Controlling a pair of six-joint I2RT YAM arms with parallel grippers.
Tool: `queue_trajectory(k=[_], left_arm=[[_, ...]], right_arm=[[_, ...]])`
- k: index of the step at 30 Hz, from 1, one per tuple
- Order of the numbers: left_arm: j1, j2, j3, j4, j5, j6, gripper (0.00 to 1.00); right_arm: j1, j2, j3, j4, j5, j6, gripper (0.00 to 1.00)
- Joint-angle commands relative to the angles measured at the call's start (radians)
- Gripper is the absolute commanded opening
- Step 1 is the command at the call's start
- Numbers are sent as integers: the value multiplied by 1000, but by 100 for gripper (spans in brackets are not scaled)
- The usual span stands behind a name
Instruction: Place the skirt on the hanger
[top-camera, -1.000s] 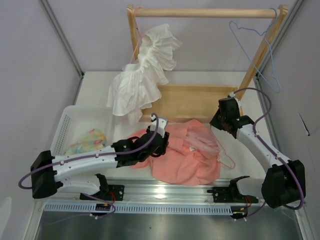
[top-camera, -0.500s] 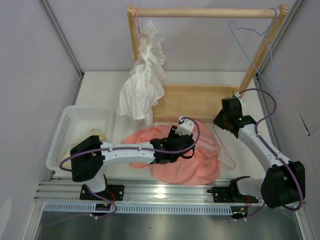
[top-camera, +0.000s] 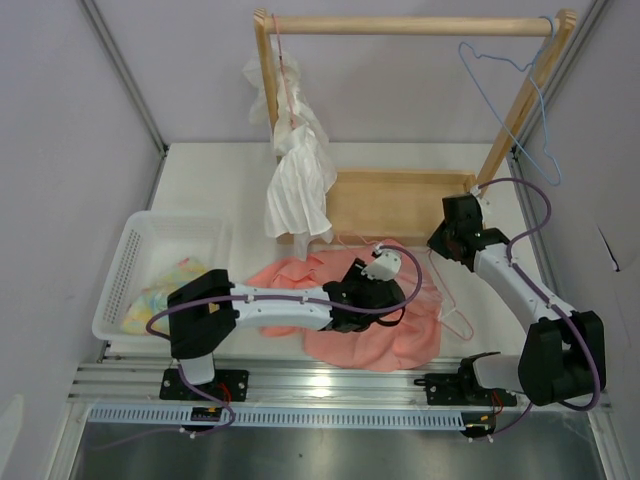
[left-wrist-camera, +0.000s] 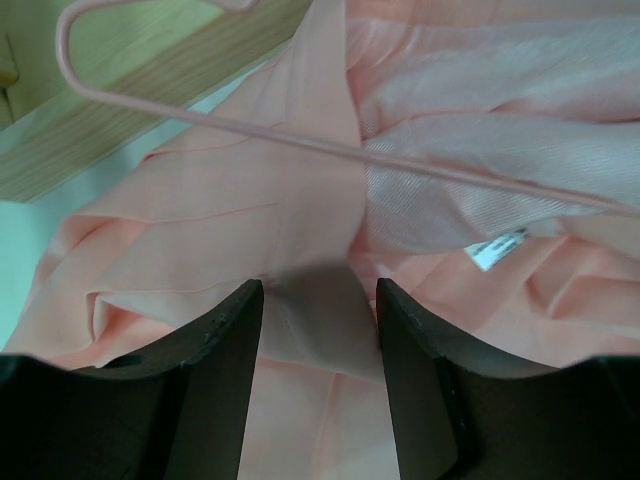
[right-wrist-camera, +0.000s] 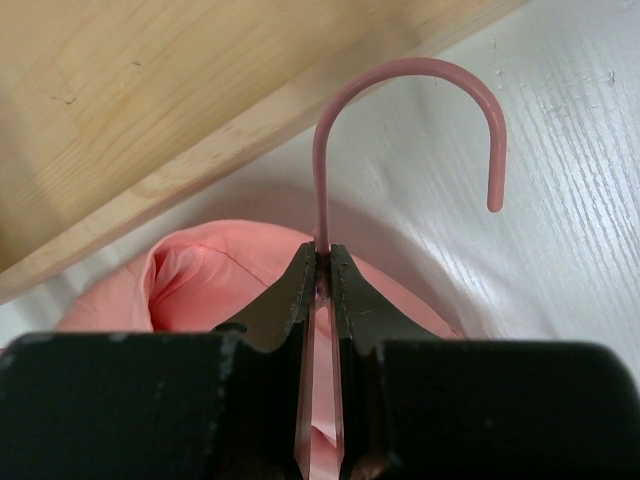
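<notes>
The salmon-pink skirt (top-camera: 372, 332) lies crumpled on the table between the arms. My left gripper (top-camera: 382, 278) hovers low over its middle, open, with fabric below the gap but nothing pinched (left-wrist-camera: 320, 292). The thin pink hanger (top-camera: 455, 322) rests on the skirt's right side, and its wire (left-wrist-camera: 300, 135) crosses the skirt (left-wrist-camera: 220, 220) ahead of the left fingers. My right gripper (top-camera: 441, 246) is shut on the hanger neck (right-wrist-camera: 322, 258) just below the hook (right-wrist-camera: 410, 68), with the skirt (right-wrist-camera: 200, 275) behind it.
A white ruffled garment (top-camera: 297, 180) hangs from the wooden rack (top-camera: 410, 25), whose base board (top-camera: 395, 205) lies behind the skirt. A light-blue hanger (top-camera: 530, 95) hangs on the rack's right end. A white basket (top-camera: 135, 262) at left holds a patterned cloth (top-camera: 165, 287).
The left arm has swung right across the skirt, its gripper ending over the middle near the hanger. The white garment has swung and hangs narrower. The right gripper has barely moved.
</notes>
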Motion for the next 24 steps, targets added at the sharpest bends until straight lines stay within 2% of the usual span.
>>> queue_trajectory(k=[1,4,9,11,12,14,15,19,20,24], left_arm=[[1,24,34,-99,-65,-36,54],[22,40,30,-127,-67,-60,47],[65,-23,-50,-159,-62,-166,17],[89,-77,-105,-119,-17,-201,9],[103,-98,-183,-89,13,-213,6],[154,-170,-248,-13,114,-244,0],[168,-190,-332,46,140,-258,0],[223,-266,-475,164,235,-325,0],[250,-273,-513,192,298,-335,0],[260,-263,-559,272,346,-353,0]], right_arm=[[-6,11,2,51,35,10,0],[-6,20,-9,61,37,7,0],[-8,20,-24,70,46,1,0],[-3,19,-36,74,45,-3,0],[6,17,-47,80,52,-5,0],[20,17,-53,85,68,-12,0],[38,17,-58,87,77,-17,0],[69,25,-82,119,91,-39,0],[78,23,-89,122,83,-52,0],[132,20,-79,125,115,-97,0]])
